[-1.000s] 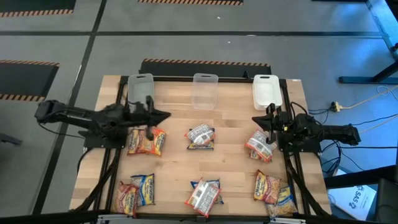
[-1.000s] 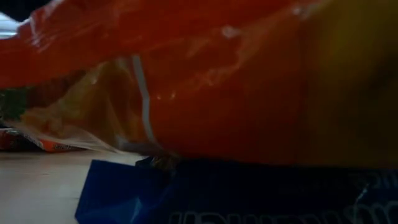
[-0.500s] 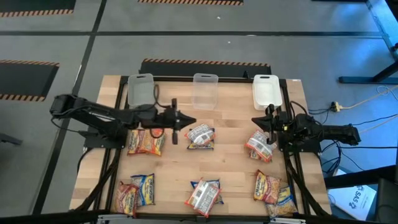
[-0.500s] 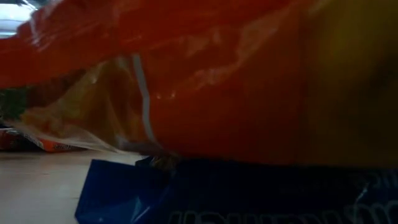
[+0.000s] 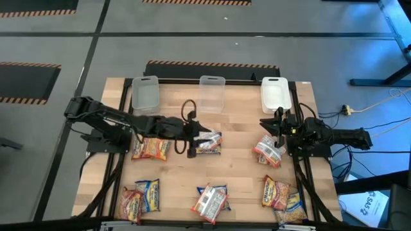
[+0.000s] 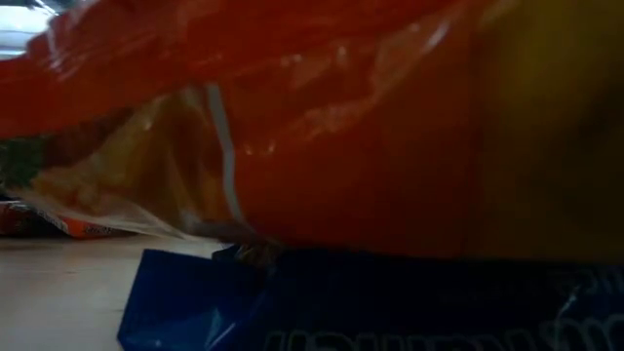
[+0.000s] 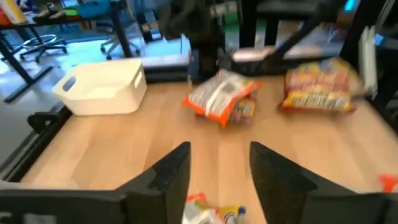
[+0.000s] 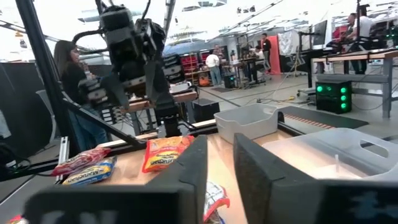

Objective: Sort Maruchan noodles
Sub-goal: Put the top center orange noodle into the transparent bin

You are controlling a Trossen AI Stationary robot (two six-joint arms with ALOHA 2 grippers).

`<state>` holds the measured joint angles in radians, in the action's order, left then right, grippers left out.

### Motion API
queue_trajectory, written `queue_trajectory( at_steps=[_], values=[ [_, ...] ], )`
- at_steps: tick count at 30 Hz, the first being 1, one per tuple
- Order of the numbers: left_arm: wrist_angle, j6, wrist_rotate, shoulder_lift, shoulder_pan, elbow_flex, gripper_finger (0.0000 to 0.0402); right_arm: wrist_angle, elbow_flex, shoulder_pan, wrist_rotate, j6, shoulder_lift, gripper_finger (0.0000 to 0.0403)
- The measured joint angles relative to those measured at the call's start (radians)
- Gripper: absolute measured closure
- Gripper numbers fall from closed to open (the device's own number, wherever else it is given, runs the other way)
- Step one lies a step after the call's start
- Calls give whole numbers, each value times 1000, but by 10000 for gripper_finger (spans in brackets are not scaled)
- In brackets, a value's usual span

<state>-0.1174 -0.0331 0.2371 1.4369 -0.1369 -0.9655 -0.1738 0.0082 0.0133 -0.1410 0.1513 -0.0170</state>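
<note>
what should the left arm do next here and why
Probably lower the left gripper onto the pink-orange packet at the table's middle and close. Its fingers stand open with nothing between them, and that packet lies just beyond and beneath them on the table, not in any bin.

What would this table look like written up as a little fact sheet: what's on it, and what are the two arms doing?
surface: wooden table
bins: three along the far edge, left bin, middle bin, white right bin; none shows a packet inside
packets: ramen packets scattered in small piles across the table
left gripper: reached to the table's middle, fingers open, beside the centre packet
right gripper: at the right side, over the pink-orange packet, fingers a little apart, holding nothing
low view: blocked by a packet against the lens
</note>
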Motion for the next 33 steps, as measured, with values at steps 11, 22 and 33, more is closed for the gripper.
queue_trajectory(
  at_steps=[11,22,33],
  values=[
    [47,-125,62,152,-43,-36,198,3,0,0,1,-1,0,256],
    [60,-304,120,296,-75,-36,219,27,0,0,1,-51,0,254],
    [56,-344,179,358,-83,-35,221,55,0,0,-6,-53,0,254]
  ],
)
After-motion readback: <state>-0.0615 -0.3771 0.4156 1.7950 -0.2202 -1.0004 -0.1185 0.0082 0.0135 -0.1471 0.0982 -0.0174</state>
